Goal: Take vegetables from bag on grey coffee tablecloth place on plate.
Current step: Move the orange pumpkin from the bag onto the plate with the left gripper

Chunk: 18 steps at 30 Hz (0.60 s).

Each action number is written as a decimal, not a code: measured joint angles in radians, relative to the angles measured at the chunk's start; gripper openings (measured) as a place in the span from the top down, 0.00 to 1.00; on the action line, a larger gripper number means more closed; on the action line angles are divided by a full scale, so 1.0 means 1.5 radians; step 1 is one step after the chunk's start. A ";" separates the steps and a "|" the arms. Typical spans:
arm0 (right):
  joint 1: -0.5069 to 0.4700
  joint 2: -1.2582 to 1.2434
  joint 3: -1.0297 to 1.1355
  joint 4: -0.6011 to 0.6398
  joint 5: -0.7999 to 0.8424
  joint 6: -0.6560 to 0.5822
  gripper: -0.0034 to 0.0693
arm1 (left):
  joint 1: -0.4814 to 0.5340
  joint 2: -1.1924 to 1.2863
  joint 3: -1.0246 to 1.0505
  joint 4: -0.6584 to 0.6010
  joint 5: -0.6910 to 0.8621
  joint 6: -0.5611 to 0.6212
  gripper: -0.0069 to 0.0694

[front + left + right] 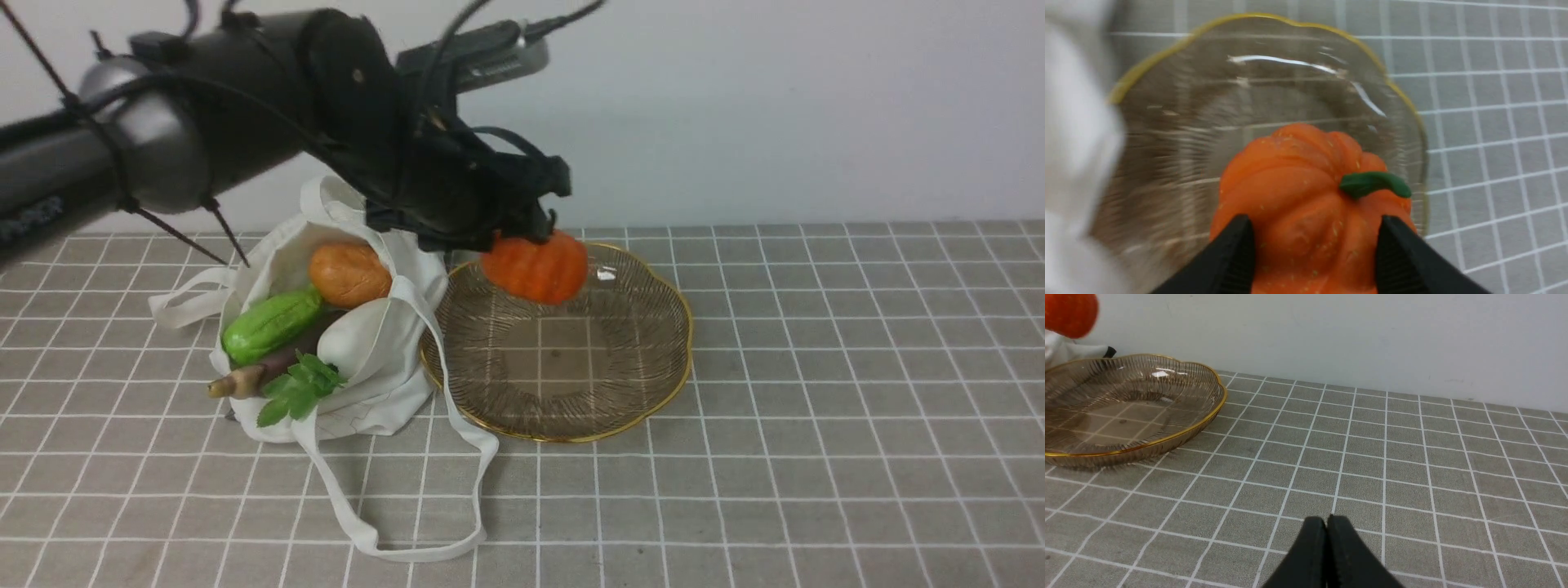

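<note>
My left gripper (pixel 522 237) is shut on the ribbed orange pumpkin (pixel 535 268), its black fingers (pixel 1231 257) pressing both sides of the pumpkin (pixel 1298 204) in the left wrist view. The pumpkin hangs above the far part of the glass plate (pixel 645 392), which holds nothing. Left of the plate lies the off-white bag (pixel 375 392), holding a tan-orange potato (pixel 349 273), a green gourd (pixel 272 324), a purple-brown root (pixel 245 377) and a leafy sprig (pixel 300 388). My right gripper (pixel 1327 522) is shut and holds nothing, low over the tablecloth (pixel 1372 465), right of the plate (pixel 1180 435).
The bag's long strap (pixel 408 539) loops forward onto the tablecloth (pixel 816 457) in front of the plate. A pale wall (pixel 775 106) stands right behind the table's far edge. My left arm (pixel 163 139) reaches across above the bag.
</note>
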 joint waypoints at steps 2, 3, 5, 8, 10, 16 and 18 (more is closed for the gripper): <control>0.000 0.000 0.000 0.000 0.000 0.000 0.97 | -0.023 0.034 0.000 -0.011 -0.043 0.004 0.46; 0.000 0.000 0.000 0.000 0.000 0.000 0.97 | -0.032 0.052 0.000 -0.014 -0.064 0.004 0.46; 0.000 0.000 0.000 0.000 0.000 0.000 0.97 | -0.044 0.085 0.000 -0.015 -0.102 0.007 0.46; 0.000 0.000 0.000 0.000 0.000 0.000 0.97 | -0.050 0.120 0.000 -0.015 -0.146 0.008 0.46; 0.000 0.000 0.000 0.000 0.000 0.000 0.97 | -0.050 0.134 0.000 -0.015 -0.166 0.008 0.46; 0.000 0.000 0.000 0.000 0.000 0.000 0.97 | -0.050 0.153 0.000 -0.015 -0.184 0.008 0.45; 0.000 0.000 0.000 0.000 0.000 0.000 0.97 | -0.050 0.153 0.000 -0.015 -0.184 0.008 0.43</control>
